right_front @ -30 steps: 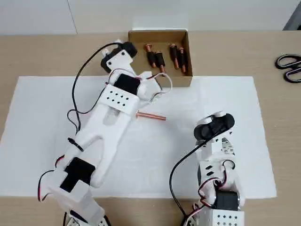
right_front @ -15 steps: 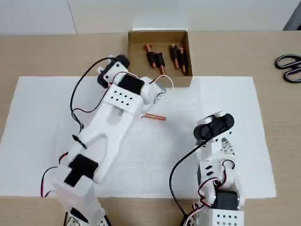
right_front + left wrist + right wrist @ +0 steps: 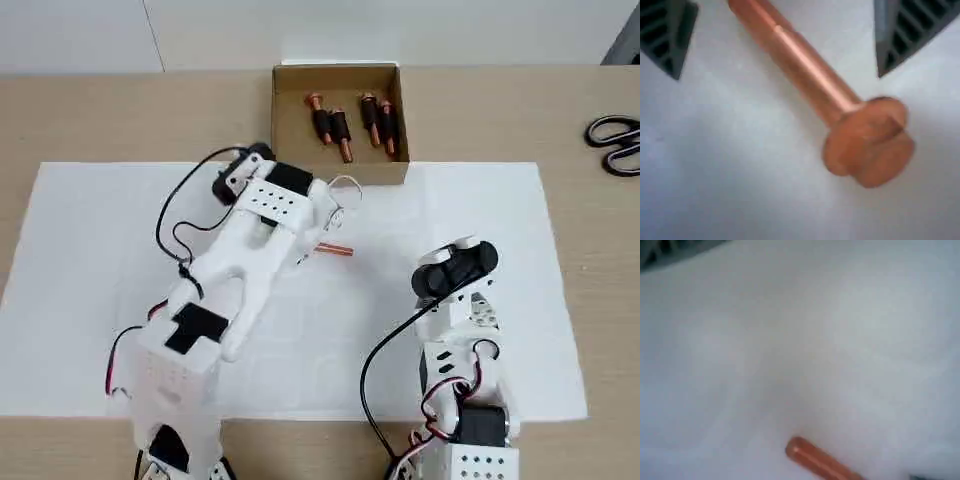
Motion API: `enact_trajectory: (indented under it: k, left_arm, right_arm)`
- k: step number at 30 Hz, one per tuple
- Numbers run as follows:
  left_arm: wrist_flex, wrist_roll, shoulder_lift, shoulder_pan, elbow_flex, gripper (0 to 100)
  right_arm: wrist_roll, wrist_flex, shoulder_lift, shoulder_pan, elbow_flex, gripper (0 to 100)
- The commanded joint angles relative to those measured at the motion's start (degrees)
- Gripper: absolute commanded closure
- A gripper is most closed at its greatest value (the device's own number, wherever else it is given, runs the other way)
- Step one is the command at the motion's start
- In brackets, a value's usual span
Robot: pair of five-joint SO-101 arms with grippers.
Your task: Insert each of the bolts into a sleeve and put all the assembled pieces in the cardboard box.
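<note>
One bare copper bolt (image 3: 337,249) lies on the white paper, below the cardboard box (image 3: 276,110). My left gripper (image 3: 308,247) is down over its head end. In the left wrist view the bolt (image 3: 815,85) lies between the two dark fingers (image 3: 670,35), which stand wide apart and clear of it, so my left gripper (image 3: 779,74) is open. Several bolts fitted in black sleeves (image 3: 330,124) lie inside the box. My right arm (image 3: 455,270) is folded at the lower right; its wrist view catches the bolt's plain end (image 3: 815,457) on the paper.
A white paper sheet (image 3: 480,200) covers the middle of the wooden table. Black scissors (image 3: 615,140) lie at the far right edge. The left arm's loose cables (image 3: 345,190) arch near the box's front wall.
My left arm has drawn back from beside the box and come down over the bolt, now covering its head end. The right arm and the bolt have stayed put.
</note>
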Motion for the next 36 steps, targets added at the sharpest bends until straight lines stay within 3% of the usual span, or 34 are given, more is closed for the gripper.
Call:
enact_trajectory:
  k: [1, 12, 16, 18, 19, 28, 36]
  left_arm:
    - [0.0, 0.6, -0.2, -0.3, -2.3, 76]
    - [-0.1, 4.3, 7.5, -3.1, -2.4, 76]
    - [-0.1, 4.1, 8.5, -4.3, -2.6, 87]
    - [0.5, 3.1, 8.5, -4.6, -5.2, 99]
    - [1.3, 2.7, 8.5, -4.7, -7.2, 100]
    - [8.6, 2.0, 8.6, -4.4, -29.8, 99]
    - [15.5, -10.4, 6.6, -4.0, -40.9, 99]
  right_arm:
    - [-0.5, 0.5, -0.8, 0.3, 0.4, 99.3]
    - [-0.5, 0.5, -0.8, 0.3, 0.4, 99.3]
    - [-0.5, 0.5, -0.8, 0.3, 0.4, 99.3]
    - [-0.5, 0.5, -0.8, 0.3, 0.4, 99.3]
    - [-0.5, 0.5, -0.8, 0.2, 0.4, 99.3]
    - [0.0, 0.1, -0.7, 0.0, 0.4, 99.4]
    - [-0.4, 2.9, -0.8, -2.6, 0.4, 99.4]
